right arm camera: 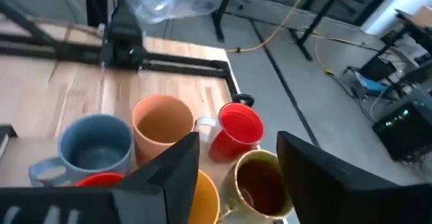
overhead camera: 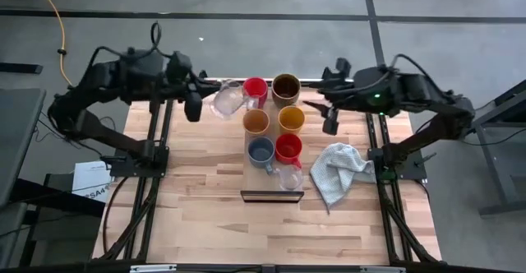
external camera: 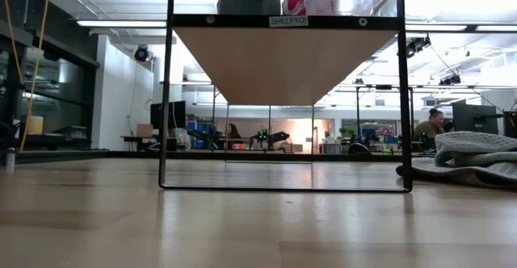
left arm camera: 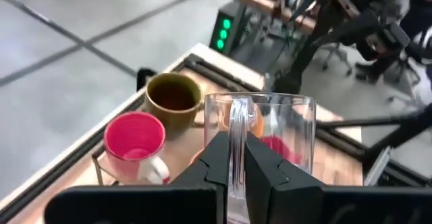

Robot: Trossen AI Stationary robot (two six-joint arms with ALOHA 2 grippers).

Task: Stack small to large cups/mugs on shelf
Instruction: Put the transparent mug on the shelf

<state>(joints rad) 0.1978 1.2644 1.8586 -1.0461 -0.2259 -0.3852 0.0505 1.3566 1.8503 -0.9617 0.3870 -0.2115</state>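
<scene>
The shelf [overhead camera: 272,195] stands mid-table, and the low view shows it from below [external camera: 287,66]. On it stand a red mug [overhead camera: 256,87], the olive-brown mug [overhead camera: 286,86], two orange mugs [overhead camera: 256,122] [overhead camera: 291,119], the blue mug [overhead camera: 260,150], a second red mug [overhead camera: 288,148] and a clear glass cup [overhead camera: 289,177]. My left gripper [overhead camera: 212,92] is shut on the other clear glass cup [overhead camera: 228,100], just left of the shelf's far end. My right gripper [overhead camera: 317,106] is open and empty, right of the olive-brown mug; it also shows in the right wrist view [right arm camera: 236,163]. My left gripper [left arm camera: 235,166] pinches the glass cup's handle [left arm camera: 236,126] between its two fingers, coming from the table's left side. The cup [left arm camera: 270,133] is lifted clear of the table and shelf, beside the far red mug [left arm camera: 135,140]. In the high view it looks tilted.
A crumpled pale grey cloth [overhead camera: 339,171] lies on the table right of the shelf and shows in the low view [external camera: 477,159]. Bare tabletop [overhead camera: 205,215] lies left of and in front of the shelf. Black frame rails [overhead camera: 160,141] run along both table sides.
</scene>
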